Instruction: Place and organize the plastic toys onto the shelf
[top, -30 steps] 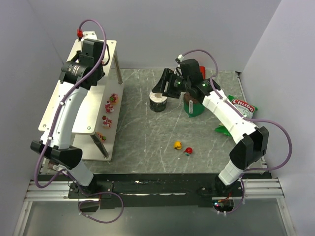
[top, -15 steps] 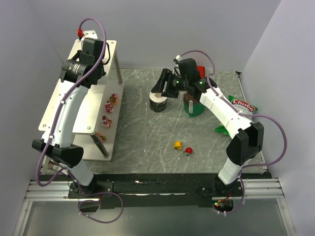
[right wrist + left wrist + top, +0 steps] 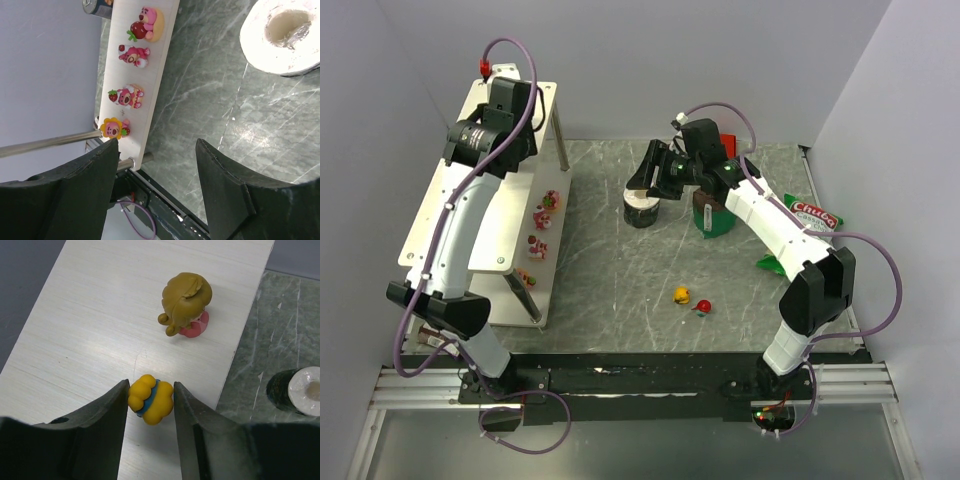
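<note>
Left wrist, left jaws pinching yellow toy [image 3: 150, 404] on shelf [image 3: 90, 325], right jaws wide

I log the white two-tier shelf [image 3: 490, 240] at the desk's [image 3: 620, 270] 9 o'clock. Top tier: yellow-blue toy [image 3: 150, 399] between the left fingers [image 3: 115, 415], brown-haired figure [image 3: 186, 304] at its 1 o'clock. Lower tier: four pink toys [image 3: 127, 95] in a row. Yellow toy [image 3: 682, 295] and red toy [image 3: 702, 305] loose mid-desk.
</note>
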Robot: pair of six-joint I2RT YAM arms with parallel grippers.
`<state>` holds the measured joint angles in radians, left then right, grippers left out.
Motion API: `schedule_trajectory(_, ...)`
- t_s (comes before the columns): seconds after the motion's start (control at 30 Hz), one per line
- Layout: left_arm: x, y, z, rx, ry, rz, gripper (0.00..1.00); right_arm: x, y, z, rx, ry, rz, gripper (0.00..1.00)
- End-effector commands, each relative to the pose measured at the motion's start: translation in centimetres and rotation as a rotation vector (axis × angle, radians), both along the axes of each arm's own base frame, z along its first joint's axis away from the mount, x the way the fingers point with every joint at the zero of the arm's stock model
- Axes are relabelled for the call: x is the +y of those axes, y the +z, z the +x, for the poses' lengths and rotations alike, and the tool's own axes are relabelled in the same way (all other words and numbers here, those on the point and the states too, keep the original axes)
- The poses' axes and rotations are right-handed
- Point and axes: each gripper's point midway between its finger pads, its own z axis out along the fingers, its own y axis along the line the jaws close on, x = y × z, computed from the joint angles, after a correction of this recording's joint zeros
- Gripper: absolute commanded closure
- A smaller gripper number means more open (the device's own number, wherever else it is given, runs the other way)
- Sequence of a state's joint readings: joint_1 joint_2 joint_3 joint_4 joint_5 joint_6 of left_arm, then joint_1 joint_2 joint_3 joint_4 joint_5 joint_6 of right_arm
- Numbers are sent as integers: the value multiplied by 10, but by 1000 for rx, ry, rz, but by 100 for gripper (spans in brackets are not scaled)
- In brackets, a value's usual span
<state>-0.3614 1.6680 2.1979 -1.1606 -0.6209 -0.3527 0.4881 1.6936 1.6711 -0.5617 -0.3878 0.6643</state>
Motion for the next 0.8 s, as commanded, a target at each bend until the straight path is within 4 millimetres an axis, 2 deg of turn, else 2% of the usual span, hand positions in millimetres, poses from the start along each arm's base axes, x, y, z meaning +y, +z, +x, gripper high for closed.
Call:
schedule_trajectory(0.0, -6, -5, 1, 26, -21, -9, 52, 3, 22, 7, -54, 5, 40, 30)
schedule_trajectory(0.2, -4, 1, 2, 7, -15, -1, 45, 5, 24, 6, -52, 8, 53, 31)
schedule_trajectory(0.33, -1, 5, 1, -4, -7, 6, 37, 5, 24, 6, -52, 10, 55, 31)
schedule_trajectory(0.63, 8, 15, -9, -28, 22, 13, 22, 7, 24, 5, -46, 15, 60, 30)
schedule_trajectory(0.77, 11, 23, -17, -51, 27, 0, 19, 6, 26, 4, -47, 15, 61, 31)
